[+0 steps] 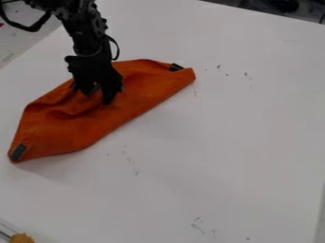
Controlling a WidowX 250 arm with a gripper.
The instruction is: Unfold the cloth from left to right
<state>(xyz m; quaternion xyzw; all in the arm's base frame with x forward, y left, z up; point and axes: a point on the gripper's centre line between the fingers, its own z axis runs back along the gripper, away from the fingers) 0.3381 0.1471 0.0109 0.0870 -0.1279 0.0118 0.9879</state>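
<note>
While the orange cloth is lying on the upper-left part of the white desk in the camera view, its long axis is running diagonally, one dark-patched end pointing lower left, the other upper right. Folds are bunching mid-cloth. Desk is showing dark scuffs (mostly right of the cloth, some below). A yellow-brown knobbly thing is sitting at the lower-left corner; a dark area is showing beyond the far edge. Tool is pointing down over mid-cloth, jaws standing partly apart, orange showing between; can't tell if it's touching fabric.
</note>
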